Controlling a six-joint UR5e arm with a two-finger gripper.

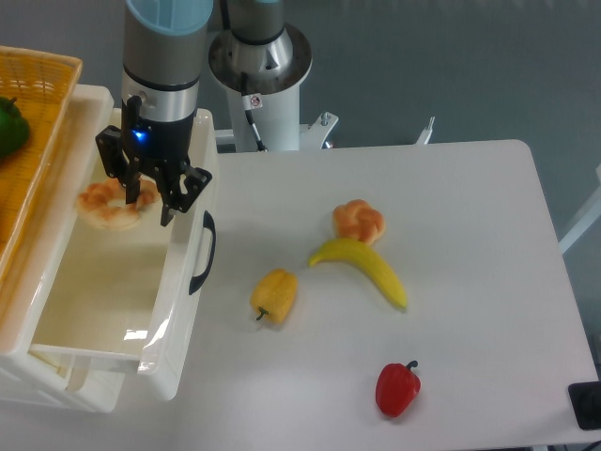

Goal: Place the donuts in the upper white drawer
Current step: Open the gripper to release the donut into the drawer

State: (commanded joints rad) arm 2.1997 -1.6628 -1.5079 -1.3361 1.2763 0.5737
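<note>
A red bell pepper (397, 388) is seen lowest in the frame, right of centre, on the white table (470, 235). Above it and to the left, a yellow bell pepper (273, 294) lies near the black handle (203, 252) of the upper white drawer (178, 310), which is pulled open along the left side of the frame. A banana (364, 268) is laid across the middle of the table, and one donut (359, 221) sits just above it, touching or nearly touching its upper end. Higher on the left, the gripper (141, 199) is held over the open drawer, its fingers open above the second donut (106, 204), which is inside the drawer near its back. A woven orange basket (38, 141) is seen at the upper left edge, with a green pepper (9, 127) inside. The arm's base (258, 61) stands at the top, behind the table.
</note>
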